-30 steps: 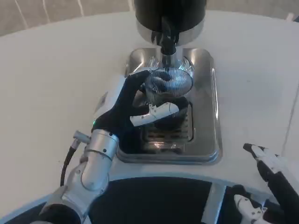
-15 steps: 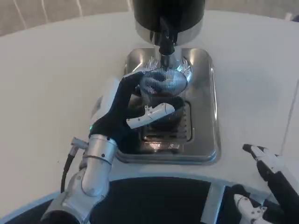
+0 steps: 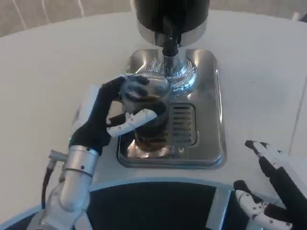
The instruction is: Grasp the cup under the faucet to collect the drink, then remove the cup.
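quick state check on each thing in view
clear ribbed plastic cup: held, left of faucet, dark drink inside
left hand: grips the cup
right hand: holds nothing, fingers apart
black dispenser faucet: no stream visible
shiny steel drip tray: bare grate showing

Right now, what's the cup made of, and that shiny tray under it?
The cup held by the left hand looks like clear plastic or glass: the dark drink shows through its wall. Which one, I cannot tell. The tray looks like polished metal, probably stainless steel: it is silver and mirrors the things above it, with a slotted grate in it.
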`<action>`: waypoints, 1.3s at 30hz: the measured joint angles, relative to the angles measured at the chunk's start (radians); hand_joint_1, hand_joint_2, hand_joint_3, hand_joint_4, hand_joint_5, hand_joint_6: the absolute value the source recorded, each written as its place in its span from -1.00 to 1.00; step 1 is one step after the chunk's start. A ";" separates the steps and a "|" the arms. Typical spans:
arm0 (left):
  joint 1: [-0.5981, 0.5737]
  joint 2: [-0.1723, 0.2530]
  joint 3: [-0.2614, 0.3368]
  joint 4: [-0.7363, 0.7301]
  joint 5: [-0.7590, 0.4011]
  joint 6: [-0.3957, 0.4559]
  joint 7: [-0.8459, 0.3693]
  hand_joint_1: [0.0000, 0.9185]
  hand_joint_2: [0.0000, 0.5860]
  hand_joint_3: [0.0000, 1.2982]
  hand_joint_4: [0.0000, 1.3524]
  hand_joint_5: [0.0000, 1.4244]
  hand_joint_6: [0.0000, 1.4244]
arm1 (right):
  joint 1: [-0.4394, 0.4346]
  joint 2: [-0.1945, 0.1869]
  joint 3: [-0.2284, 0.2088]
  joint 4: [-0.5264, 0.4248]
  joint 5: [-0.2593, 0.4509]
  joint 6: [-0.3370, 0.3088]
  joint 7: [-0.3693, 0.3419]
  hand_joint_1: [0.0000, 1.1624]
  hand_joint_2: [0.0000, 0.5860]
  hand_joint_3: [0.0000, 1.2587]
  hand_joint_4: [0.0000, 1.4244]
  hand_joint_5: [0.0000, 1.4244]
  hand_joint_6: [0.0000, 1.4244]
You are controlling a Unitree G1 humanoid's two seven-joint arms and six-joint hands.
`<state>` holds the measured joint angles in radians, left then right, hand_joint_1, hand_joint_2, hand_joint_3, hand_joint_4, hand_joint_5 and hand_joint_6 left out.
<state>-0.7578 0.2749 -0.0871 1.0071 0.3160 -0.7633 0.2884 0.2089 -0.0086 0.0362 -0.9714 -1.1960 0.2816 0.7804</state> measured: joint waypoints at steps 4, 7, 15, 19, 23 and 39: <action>0.015 0.017 0.019 -0.021 -0.016 -0.018 -0.035 0.26 -0.65 0.44 0.64 0.85 -0.17 | -0.012 0.001 0.017 0.016 -0.007 0.000 0.000 -0.29 0.76 -0.93 -1.00 -1.00 -1.00; 0.024 0.031 0.038 -0.040 -0.041 -0.033 -0.064 0.26 -0.67 0.44 0.65 0.85 -0.17 | -0.020 0.001 0.025 0.021 -0.017 0.001 0.000 -0.29 0.75 -0.93 -1.00 -1.00 -1.00; 0.069 0.071 0.072 -0.083 -0.077 -0.077 -0.133 0.27 -0.70 0.43 0.66 0.85 -0.17 | -0.055 0.004 0.030 0.033 -0.030 0.004 0.000 -0.30 0.72 -0.94 -1.00 -1.00 -1.00; 0.097 0.096 0.086 -0.098 -0.088 -0.099 -0.160 0.27 -0.71 0.43 0.66 0.85 -0.16 | -0.073 0.006 0.033 0.044 -0.036 0.008 0.000 -0.30 0.72 -0.94 -1.00 -1.00 -1.00; 0.129 0.117 0.108 -0.104 -0.105 -0.114 -0.187 0.27 -0.72 0.43 0.66 0.85 -0.16 | -0.091 0.007 0.040 0.060 -0.040 0.010 0.000 -0.30 0.72 -0.94 -1.00 -1.00 -1.00; 0.332 0.181 0.191 -0.347 -0.279 -0.173 -0.395 0.27 -0.76 0.43 0.66 0.85 -0.15 | -0.181 -0.019 0.047 0.098 -0.043 0.012 0.000 -0.36 0.76 -0.97 -1.00 -1.00 -1.00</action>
<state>-0.4253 0.4557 0.1037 0.6605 0.0368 -0.9368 -0.1070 0.0274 -0.0280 0.0830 -0.8733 -1.2388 0.2935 0.7803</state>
